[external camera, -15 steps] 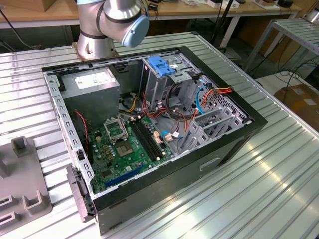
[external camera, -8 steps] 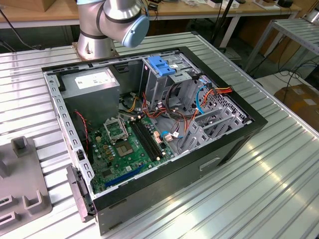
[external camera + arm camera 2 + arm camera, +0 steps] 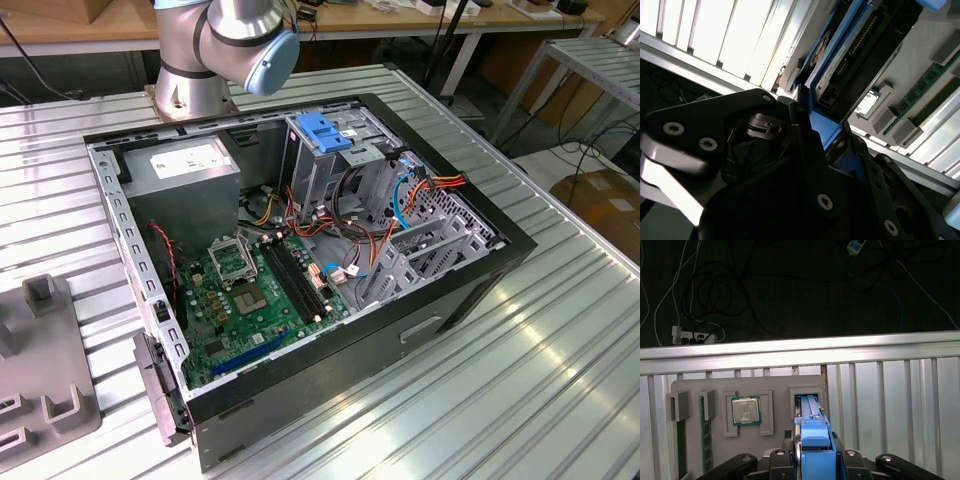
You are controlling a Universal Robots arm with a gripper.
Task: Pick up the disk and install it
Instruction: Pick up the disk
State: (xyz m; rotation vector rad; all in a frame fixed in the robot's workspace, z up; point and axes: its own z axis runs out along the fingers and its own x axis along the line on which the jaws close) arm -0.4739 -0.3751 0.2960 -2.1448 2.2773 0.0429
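Claw (image 3: 814, 456) clenched on the disk (image 3: 814, 432) at the tray.
It grips the disk by its blue rail, and the disk's far end reaches into a slot of the grey tray (image 3: 775, 384). The tray also holds a chip (image 3: 745, 410) and 2 memory sticks (image 3: 681, 450) and lies on the slatted table (image 3: 890, 390). The exterior view shows the open case (image 3: 300, 250).

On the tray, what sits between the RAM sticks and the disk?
The CPU sits in its own recess of the tray, between RAM sticks and disk, in the first wrist view.
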